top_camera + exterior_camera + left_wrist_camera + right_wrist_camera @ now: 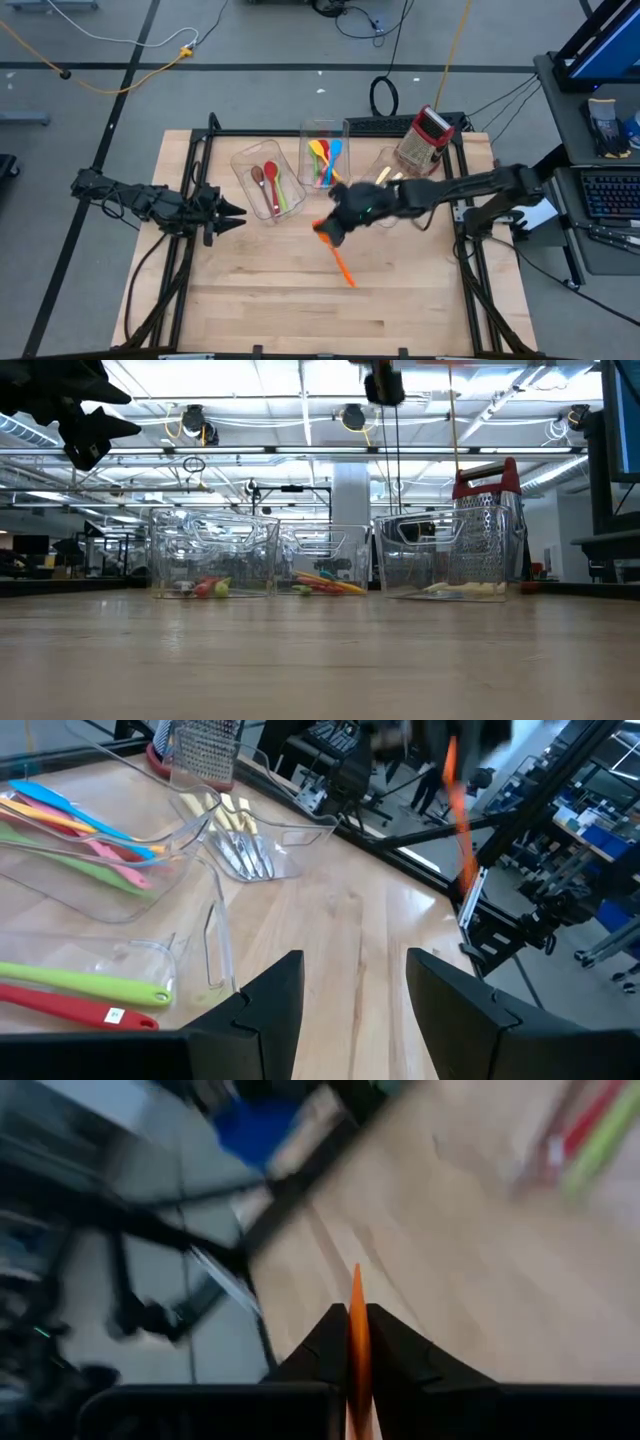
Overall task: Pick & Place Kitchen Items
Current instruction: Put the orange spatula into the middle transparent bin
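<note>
Right gripper: hung above the middle of the surface, jaws closed on the orange spatula.
Orange spatula: clamped near one end between the dark fingers; its free length slanted toward the near side of the surface, and it seemed to be clear of the wood, though the blur left that uncertain.
Left gripper: waited at the left side of the surface, jaws open and empty, pointed toward the bins.
Left bin: clear plastic, at the far side; held a brown spoon, a red spoon and a green spoon.
Middle bin: just beside the first; held spatulas in blue, yellow, green and pink.
Right bin: partly hidden under the right arm from above; held the cream-handled cutlery.
Box grater: red and silver, stood behind the right bin at the far right.
In the way: the right arm covered much of the right bin from above.
</note>
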Action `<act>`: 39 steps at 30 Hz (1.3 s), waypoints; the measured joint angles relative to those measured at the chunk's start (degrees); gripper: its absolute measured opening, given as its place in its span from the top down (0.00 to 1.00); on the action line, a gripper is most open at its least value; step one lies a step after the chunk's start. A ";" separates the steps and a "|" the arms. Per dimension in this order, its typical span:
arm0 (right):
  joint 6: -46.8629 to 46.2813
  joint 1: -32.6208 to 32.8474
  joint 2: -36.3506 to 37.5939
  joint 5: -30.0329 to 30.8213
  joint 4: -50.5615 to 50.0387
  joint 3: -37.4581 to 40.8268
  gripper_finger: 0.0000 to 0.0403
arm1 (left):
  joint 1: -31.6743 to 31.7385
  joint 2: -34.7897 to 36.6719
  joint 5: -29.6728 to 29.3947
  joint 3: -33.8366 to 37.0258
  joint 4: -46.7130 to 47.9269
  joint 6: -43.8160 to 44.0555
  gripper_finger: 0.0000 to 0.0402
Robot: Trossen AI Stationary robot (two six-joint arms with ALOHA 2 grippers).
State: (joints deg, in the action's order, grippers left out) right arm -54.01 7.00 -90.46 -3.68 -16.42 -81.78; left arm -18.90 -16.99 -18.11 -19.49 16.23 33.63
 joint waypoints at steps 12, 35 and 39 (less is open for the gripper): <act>10.42 -16.02 3.63 0.85 18.75 -0.11 0.97 | 0.00 0.00 -0.21 -0.02 -0.54 0.78 0.55; 28.23 -31.14 -6.35 20.31 22.11 -0.11 0.96 | 0.02 -0.66 -15.03 -0.07 -4.37 1.13 0.55; 27.76 -32.62 -9.65 20.09 21.28 -0.11 0.96 | 0.02 -0.95 -15.04 -0.07 -4.40 1.13 0.55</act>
State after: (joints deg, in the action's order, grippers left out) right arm -26.25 -25.62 -100.11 16.41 4.86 -81.89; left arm -18.87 -17.95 -33.15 -19.55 11.83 34.76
